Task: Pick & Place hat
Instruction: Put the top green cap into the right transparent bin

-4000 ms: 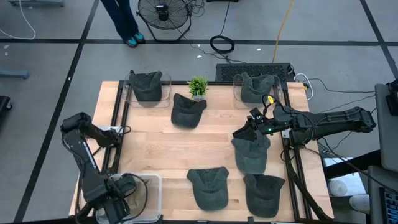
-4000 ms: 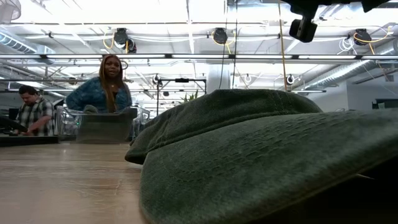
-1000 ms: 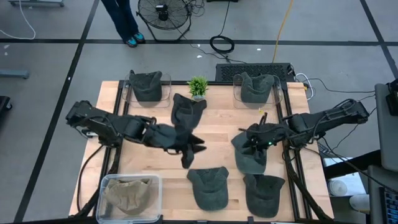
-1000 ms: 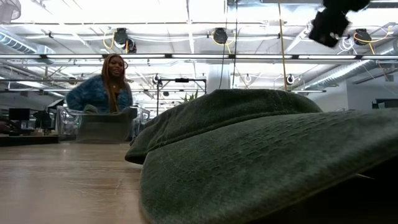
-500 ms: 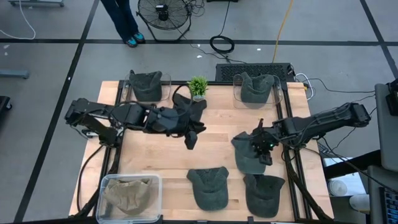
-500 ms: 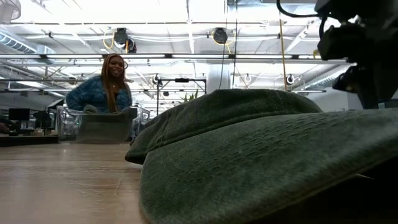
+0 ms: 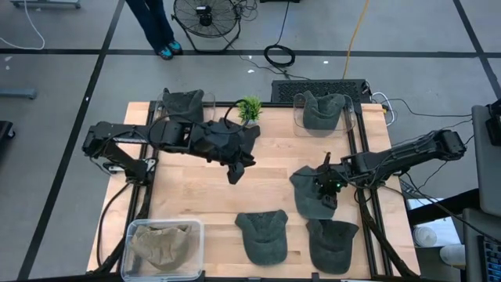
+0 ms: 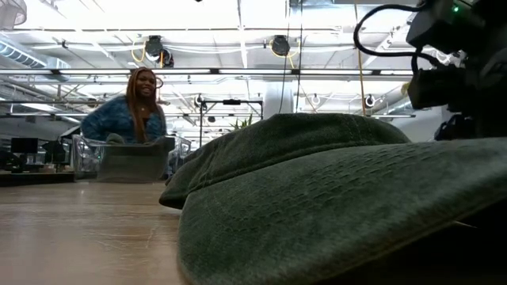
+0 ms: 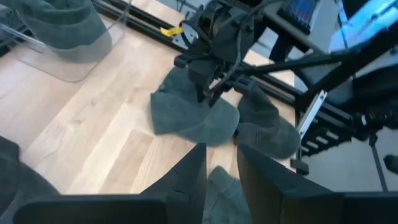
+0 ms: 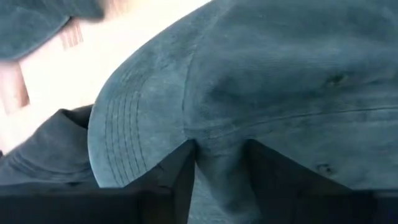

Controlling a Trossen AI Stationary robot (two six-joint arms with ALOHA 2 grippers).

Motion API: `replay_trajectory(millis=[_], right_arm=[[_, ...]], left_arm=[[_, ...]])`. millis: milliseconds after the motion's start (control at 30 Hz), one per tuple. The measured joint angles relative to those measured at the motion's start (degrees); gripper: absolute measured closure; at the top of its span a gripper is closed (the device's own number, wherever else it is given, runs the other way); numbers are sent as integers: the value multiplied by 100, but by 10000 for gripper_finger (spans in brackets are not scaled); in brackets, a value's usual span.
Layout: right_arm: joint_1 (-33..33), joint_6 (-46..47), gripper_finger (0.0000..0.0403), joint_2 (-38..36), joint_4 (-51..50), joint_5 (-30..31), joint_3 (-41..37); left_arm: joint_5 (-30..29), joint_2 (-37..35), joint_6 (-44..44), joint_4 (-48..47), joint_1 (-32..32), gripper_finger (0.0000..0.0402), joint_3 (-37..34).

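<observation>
Several dark green hats lie on the wooden table (image 7: 196,196). My right gripper (image 7: 325,188) has come down on the hat at the right (image 7: 307,202), which rests flat on the wood; the right wrist view shows its crown (image 10: 280,74) and brim (image 10: 124,124). My left gripper (image 7: 233,174) hangs open and empty over the table's middle, just near of the hat by the plant (image 7: 244,138). In the left wrist view its fingers (image 9: 193,171) stand a little apart, with wood and hats beyond them. My right gripper has a ridge of the hat's crown cloth (image 10: 221,158) between its two fingers, close to where crown meets brim. The fingers come from above, slanting down from the table's right side. The hat still lies on the table.
Two clear bins at the far edge each hold a hat (image 7: 184,106) (image 7: 321,110), with a small green plant (image 7: 249,108) between them. A clear box (image 7: 160,239) at the near left holds a hat. Two more hats (image 7: 262,235) (image 7: 333,244) lie at the near edge. A person (image 8: 131,111) stands beyond the table.
My right gripper has sunk onto the right hat and tipped further down. My left arm has swung from the near-left box toward the table's middle, above the hat by the plant.
</observation>
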Motion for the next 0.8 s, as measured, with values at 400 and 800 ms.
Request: replay_trajectory(millis=[400,800], right_arm=[[2,4,399,-41,-132,412,155],[-470,-2620,402,-61,-1417,3430,2656]], left_arm=[[220,0,230,-219,156,304,0],[233,0,73,-250,-11,304,0]])
